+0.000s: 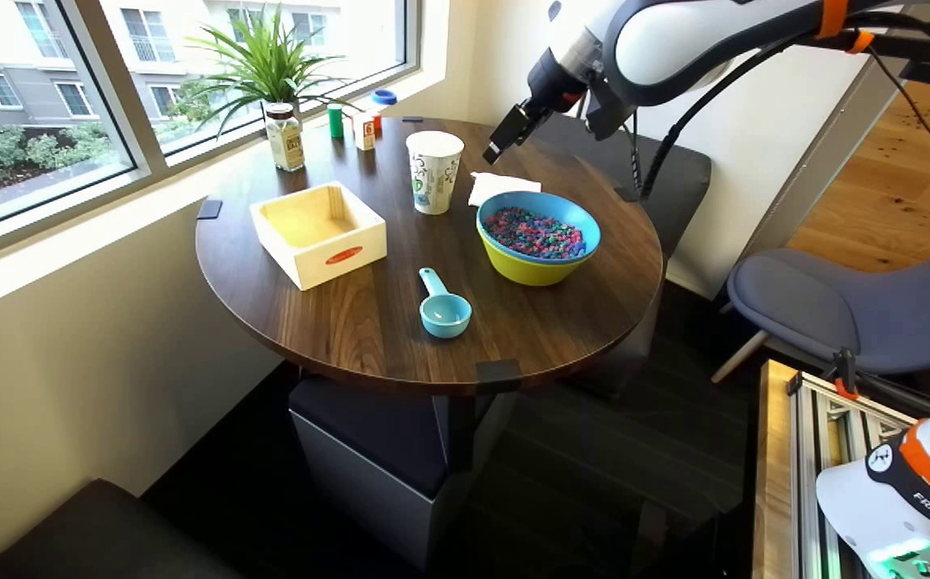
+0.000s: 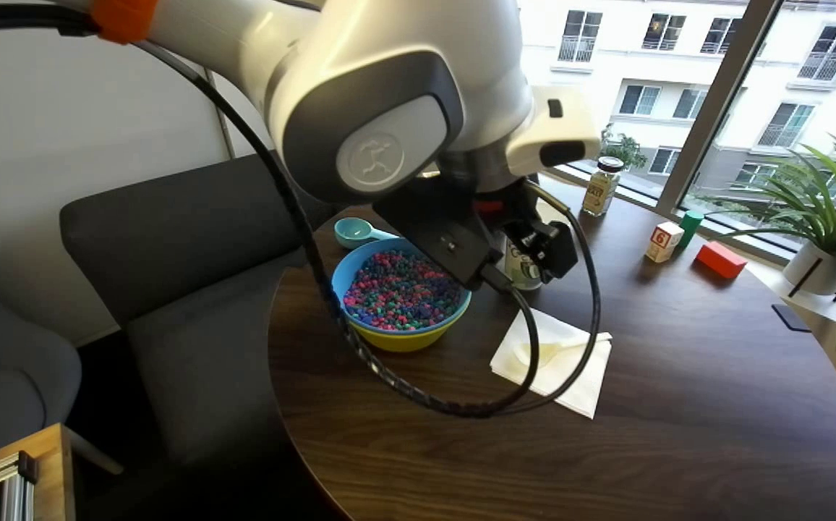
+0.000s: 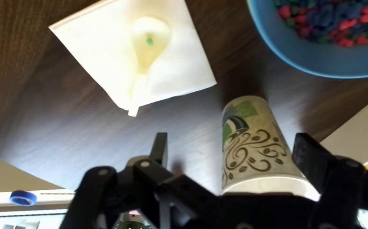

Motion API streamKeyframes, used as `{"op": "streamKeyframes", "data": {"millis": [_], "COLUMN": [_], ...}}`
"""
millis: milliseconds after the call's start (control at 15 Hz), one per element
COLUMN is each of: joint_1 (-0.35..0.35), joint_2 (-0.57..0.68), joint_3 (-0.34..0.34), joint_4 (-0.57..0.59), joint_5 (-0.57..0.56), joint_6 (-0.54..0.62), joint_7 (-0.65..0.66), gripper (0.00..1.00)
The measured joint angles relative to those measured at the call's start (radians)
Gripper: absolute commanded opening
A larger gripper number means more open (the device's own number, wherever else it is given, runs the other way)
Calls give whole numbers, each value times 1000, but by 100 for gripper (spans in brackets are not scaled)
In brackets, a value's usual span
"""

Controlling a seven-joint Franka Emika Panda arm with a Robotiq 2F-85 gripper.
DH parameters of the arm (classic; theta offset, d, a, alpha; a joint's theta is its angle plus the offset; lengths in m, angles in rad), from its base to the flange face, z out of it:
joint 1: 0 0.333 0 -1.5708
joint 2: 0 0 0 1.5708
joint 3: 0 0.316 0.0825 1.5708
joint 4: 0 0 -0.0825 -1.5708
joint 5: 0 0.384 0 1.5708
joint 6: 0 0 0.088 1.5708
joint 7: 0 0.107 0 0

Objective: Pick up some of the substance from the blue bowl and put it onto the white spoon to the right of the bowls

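Observation:
The blue bowl (image 1: 565,207) is nested in a yellow-green bowl, and stands upright on the table in both exterior views (image 2: 349,273). It holds the substance (image 1: 537,233), loose purple, red, blue and green bits; both show in part in the wrist view, the bowl (image 3: 314,62) and the substance (image 3: 340,19). The white spoon (image 3: 150,31) lies on a white napkin (image 3: 184,63), with one green bit in its bowl. My gripper (image 3: 231,148) is open and empty, high above the table. In the wrist view the paper cup (image 3: 251,143) appears between its fingers, standing below.
A teal scoop (image 1: 445,314) and an open wooden box (image 1: 344,249) stand on the table. A salt jar (image 1: 284,137), a number block (image 2: 664,241) and a red block (image 2: 722,260) are near the window. The arm's cable (image 2: 461,409) hangs in loops.

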Motion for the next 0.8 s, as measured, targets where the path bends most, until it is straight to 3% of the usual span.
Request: {"op": "streamKeyframes", "data": {"millis": [467, 733, 800], "joint_1": [44, 52, 52], "joint_2": [-110, -107, -105], "joint_3": [27, 27, 27], "joint_4": [-31, -74, -86], "joint_5": [60, 55, 54], "joint_6": [-306, -343, -342], "joint_7": [-43, -70, -79], "gripper": [100, 100, 95]}}
